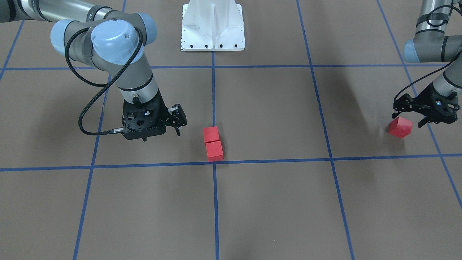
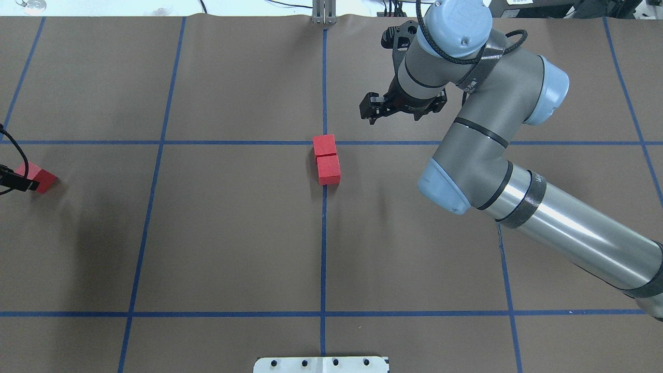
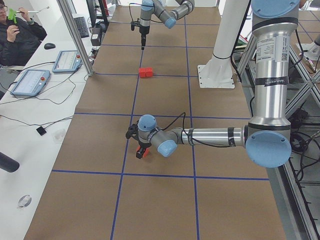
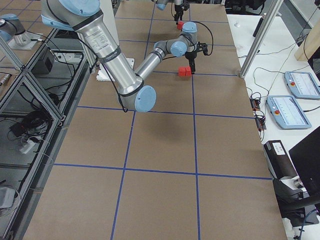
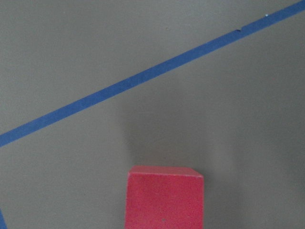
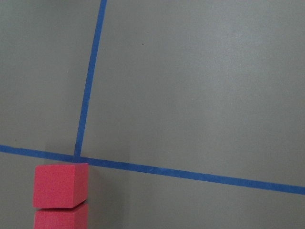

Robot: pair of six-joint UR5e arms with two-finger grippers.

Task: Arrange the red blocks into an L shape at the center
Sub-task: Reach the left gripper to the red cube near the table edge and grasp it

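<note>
"Two of the red blocks [image 2: 325, 145] are at the center [image 1: 214, 163]?"

"Two, yes. They lie flat on the brown gridded surface [image 2: 233, 228], touching face to face. They make a short row along the blue tape line [image 2: 323, 248] that runs toward my white base plate [image 1: 213, 32]. The one farther from me [image 1: 214, 150] ends just at the crossing, on my side of it. The nearer one [image 1: 211, 134] sits directly behind it."

"Where is the third red block [image 1: 400, 127]?"

"Well apart from the pair, far out on my left, turned askew to the tape lines. My left pincer [image 1: 408, 120] is just above it, with its fingers spread. Those fingers do not press the block. My left wrist camera shows only the block at the bottom middle, with a tape line slanting across above it."

"What about your other arm?"

"My right pincer [image 1: 177, 126] hangs raised off the surface, to my right of the pair and apart from it. Its fingers are spread. Its wrist camera shows the crossing, with the two blocks in the lower left corner."
</note>
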